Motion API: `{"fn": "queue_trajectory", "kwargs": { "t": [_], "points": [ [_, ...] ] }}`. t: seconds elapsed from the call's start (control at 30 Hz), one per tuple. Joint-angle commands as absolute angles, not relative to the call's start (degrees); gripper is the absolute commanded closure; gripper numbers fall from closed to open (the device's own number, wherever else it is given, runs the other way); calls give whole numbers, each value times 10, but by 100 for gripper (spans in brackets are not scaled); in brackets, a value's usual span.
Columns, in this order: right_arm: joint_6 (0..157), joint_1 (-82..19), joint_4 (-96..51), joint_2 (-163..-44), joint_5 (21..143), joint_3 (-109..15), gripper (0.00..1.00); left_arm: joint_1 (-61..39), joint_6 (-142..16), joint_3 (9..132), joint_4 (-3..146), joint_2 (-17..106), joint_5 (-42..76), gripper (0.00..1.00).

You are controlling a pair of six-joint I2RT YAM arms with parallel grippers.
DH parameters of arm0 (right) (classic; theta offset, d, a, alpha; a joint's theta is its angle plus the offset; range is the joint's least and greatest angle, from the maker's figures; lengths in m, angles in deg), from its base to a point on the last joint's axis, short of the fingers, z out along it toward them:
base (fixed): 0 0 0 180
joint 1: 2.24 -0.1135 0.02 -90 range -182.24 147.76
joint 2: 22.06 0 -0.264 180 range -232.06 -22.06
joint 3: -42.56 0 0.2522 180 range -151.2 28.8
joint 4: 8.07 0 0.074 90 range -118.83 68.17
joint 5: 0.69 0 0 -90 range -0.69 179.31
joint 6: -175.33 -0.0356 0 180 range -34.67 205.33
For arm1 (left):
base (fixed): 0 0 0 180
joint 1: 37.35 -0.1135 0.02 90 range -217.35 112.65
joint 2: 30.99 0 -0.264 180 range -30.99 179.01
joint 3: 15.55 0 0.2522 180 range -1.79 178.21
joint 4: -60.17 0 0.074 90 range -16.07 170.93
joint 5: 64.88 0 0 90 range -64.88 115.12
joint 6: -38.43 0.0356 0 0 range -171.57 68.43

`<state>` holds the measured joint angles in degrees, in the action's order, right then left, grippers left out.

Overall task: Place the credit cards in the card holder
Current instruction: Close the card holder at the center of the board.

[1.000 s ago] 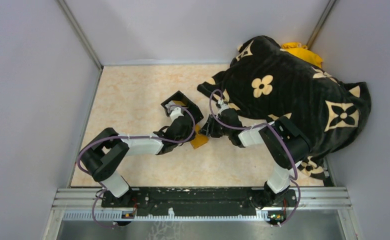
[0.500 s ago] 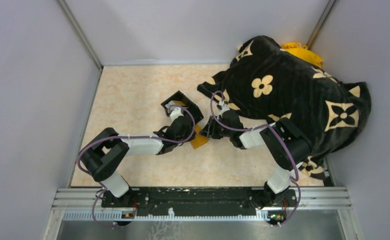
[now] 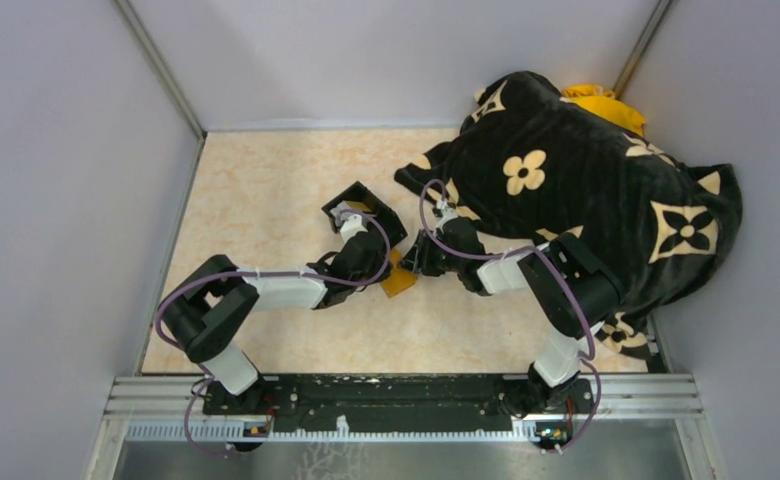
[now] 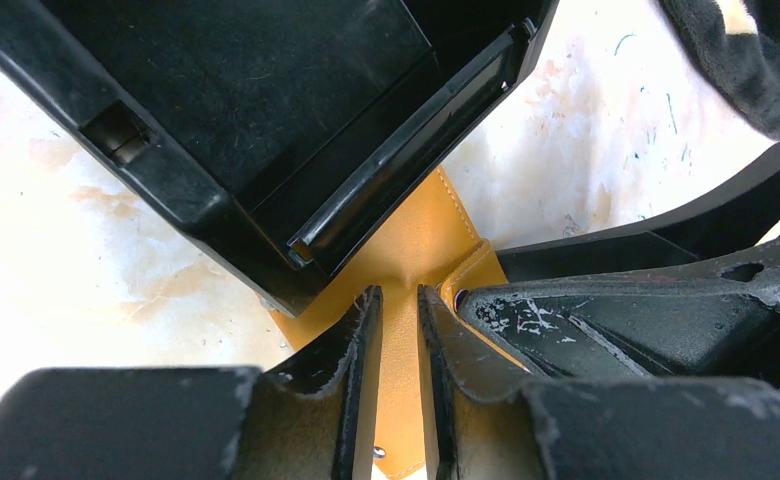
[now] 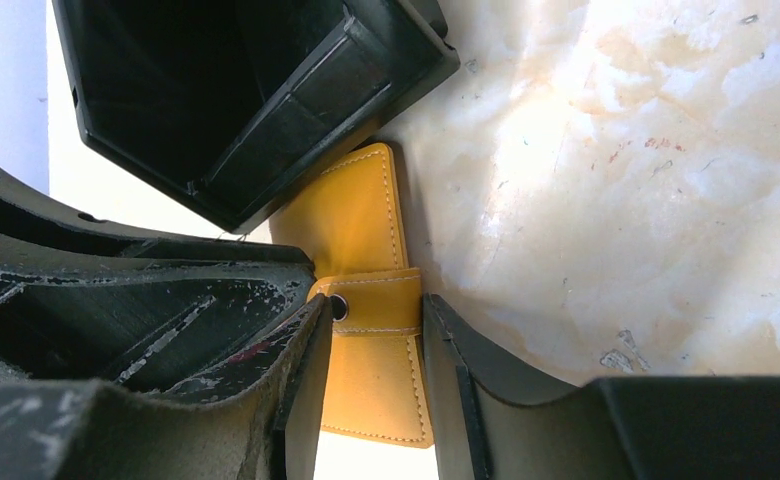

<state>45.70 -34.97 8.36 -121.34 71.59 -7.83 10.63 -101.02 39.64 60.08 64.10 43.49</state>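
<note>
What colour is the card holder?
The card holder is orange-yellow, clearest in the right wrist view.

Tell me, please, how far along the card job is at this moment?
Nothing looks done: the card holder is shut, its snap tab looks fastened, and no credit cards show in any view. In hand: the left tool has its parted fingers over the holder's leather beside the black box, while the right tool straddles the tab. Remaining: opening it, then finding and inserting cards.
</note>
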Motion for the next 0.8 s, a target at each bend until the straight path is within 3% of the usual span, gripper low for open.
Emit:
{"fn": "queue_trajectory", "kwargs": {
  "t": [0.0,0.77],
  "points": [
    [465,-352,53,-1231,720,-96,61,104,-999,375,703,690,410,73],
    [501,-372,-26,-1252,754,-124,63,105,-997,375,704,687,413,73]
  ]
}}
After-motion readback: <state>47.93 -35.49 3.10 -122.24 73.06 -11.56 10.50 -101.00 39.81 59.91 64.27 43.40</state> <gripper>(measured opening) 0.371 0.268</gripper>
